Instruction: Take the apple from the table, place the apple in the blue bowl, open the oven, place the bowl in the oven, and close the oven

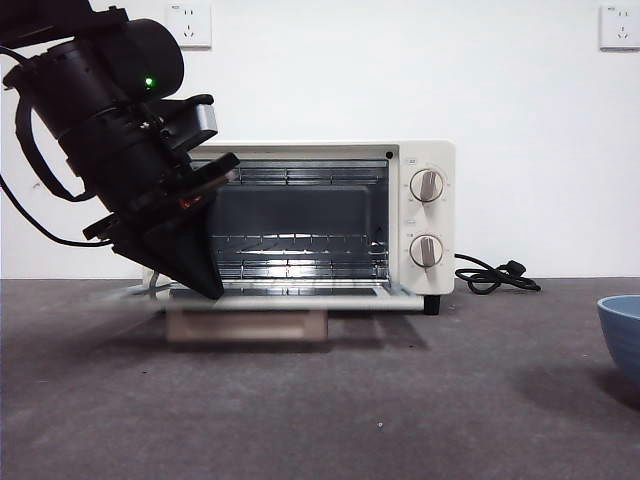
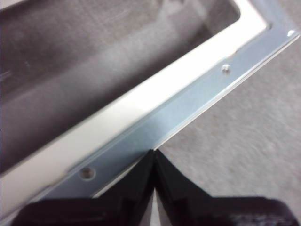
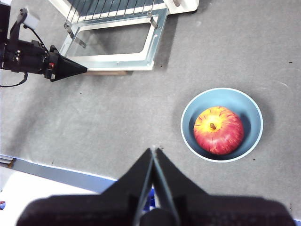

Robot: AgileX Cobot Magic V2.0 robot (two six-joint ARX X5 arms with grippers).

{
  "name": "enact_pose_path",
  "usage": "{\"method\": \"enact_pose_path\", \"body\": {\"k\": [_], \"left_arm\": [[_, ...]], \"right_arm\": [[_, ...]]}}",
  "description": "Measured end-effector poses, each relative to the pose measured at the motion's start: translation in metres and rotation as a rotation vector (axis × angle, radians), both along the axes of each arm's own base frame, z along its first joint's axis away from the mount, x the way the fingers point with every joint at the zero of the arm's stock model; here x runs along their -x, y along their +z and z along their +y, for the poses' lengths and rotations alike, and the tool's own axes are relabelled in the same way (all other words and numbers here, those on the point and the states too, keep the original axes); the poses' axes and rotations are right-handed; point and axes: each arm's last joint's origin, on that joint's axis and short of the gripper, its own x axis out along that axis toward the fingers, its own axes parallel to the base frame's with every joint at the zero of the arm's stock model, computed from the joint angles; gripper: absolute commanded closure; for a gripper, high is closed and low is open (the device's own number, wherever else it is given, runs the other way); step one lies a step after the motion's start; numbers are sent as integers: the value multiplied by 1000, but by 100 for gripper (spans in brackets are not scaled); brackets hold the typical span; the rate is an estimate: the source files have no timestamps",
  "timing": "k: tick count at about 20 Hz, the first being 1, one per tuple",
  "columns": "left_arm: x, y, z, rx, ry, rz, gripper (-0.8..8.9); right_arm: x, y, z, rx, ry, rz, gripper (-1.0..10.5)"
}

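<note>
No writing to read. One oven (image 1: pixel 330 225), door down, two knobs (image 1: pixel 427 185). One apple (image 3: pixel 218 130) inside one blue bowl (image 3: pixel 249 113). Left gripper (image 2: pixel 154 157) pinched shut, empty, beside door edge. Right gripper (image 3: pixel 153 155) pinched shut, empty, above table (image 3: pixel 117 117), near bowl.

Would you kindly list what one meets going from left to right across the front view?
left gripper → oven with its door folded down → upper knob and lower knob → black cord → blue bowl at the right edge.
</note>
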Motion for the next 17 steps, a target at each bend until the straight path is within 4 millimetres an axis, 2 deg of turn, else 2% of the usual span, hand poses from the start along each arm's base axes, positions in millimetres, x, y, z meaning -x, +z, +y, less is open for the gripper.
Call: {"method": "enact_pose_path", "body": {"k": [6, 10, 13, 17], "left_arm": [[9, 3, -7, 1, -36, 18, 820], [24, 29, -8, 31, -63, -39, 820], [40, 47, -1, 29, -66, -34, 820], [62, 77, 12, 57, -66, -89, 820]], "right_arm": [[3, -4, -2, 22, -42, 53, 946], [3, -5, -4, 43, -88, 65, 946], [2, -6, -6, 59, -216, 64, 945], [-7, -16, -3, 59, -260, 133, 945]]}}
